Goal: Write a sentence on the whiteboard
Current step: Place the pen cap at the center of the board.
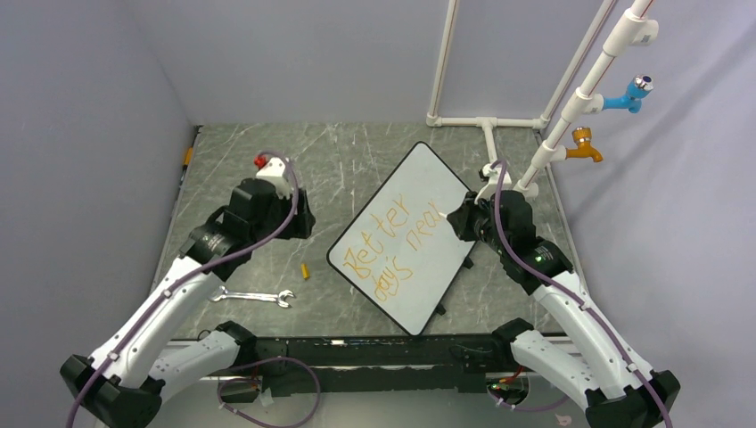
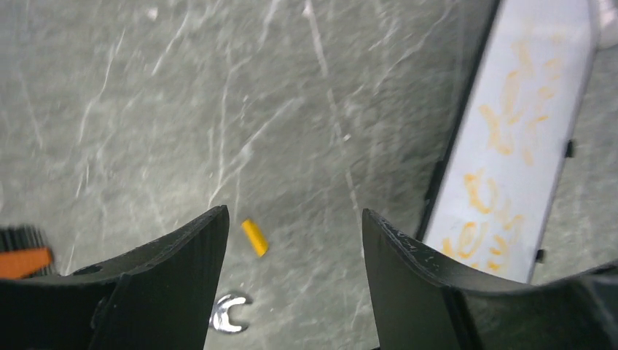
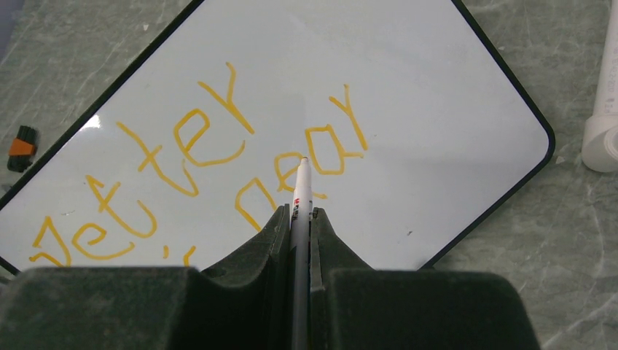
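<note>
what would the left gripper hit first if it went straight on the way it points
The left gripper would probably meet bare table, just past the small yellow piece between its open jaws; depth unclear.

wrench [image 1: 252,295] on table [image 1: 357,152] | yellow cap [image 1: 305,270] near it | white pipe frame [image 1: 486,121] at back

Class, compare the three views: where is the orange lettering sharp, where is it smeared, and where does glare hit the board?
Right wrist: the sentence reads crisp and the marker is sharp too, with a small glare patch near the left edge of the whiteboard. Left wrist: the lettering is smeared and soft. Top external: even light, writing small yet legible, no strong glare.
</note>
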Motion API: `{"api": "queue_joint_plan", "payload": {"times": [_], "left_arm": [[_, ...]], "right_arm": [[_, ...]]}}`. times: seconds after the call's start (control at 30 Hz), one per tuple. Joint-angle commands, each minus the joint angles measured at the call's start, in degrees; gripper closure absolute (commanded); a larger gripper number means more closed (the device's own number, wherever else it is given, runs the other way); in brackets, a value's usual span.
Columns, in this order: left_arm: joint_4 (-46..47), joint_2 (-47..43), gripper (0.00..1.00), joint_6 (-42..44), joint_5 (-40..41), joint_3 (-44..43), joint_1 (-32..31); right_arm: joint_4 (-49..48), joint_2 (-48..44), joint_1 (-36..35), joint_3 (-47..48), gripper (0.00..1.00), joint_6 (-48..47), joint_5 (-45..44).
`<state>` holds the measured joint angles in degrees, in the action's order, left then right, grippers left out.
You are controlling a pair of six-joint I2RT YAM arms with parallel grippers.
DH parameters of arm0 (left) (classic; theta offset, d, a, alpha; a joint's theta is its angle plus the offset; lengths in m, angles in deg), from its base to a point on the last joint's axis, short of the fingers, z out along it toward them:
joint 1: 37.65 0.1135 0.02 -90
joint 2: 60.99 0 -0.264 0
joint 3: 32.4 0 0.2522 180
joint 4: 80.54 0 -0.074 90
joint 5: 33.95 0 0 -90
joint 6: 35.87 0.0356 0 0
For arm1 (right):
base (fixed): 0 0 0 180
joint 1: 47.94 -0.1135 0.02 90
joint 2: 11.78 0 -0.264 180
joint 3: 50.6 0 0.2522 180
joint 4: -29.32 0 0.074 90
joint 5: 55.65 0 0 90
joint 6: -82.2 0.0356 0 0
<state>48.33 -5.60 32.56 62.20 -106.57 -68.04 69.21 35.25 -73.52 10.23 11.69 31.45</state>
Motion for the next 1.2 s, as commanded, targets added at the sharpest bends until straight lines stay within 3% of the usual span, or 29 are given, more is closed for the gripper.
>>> {"api": "queue_joint_plan", "payload": {"times": [0.0, 0.4, 0.67, 1.17], "left_arm": [[-0.27, -1.99, 0.3, -4.83, 6.52, 7.48, 0.76], [5.31, 0.52, 0.39, -14.42, 5.53, 19.88, 1.39], [9.7, 3.06, 0.51, -16.23, 4.22, 23.89, 1.58], [13.83, 8.47, 0.59, -19.0, 2.29, 28.0, 1.78]], "right_arm": [[-1.74, -0.18, 0.01, 3.53, 1.0, 0.49, 1.32], [-0.13, -0.95, -0.03, 5.2, 1.0, 0.91, 2.54], [0.11, -0.79, 0.06, 5.57, 1.0, 0.73, 2.6], [-0.39, -0.41, 0.06, 5.31, 1.0, 0.38, 2.5]]}}
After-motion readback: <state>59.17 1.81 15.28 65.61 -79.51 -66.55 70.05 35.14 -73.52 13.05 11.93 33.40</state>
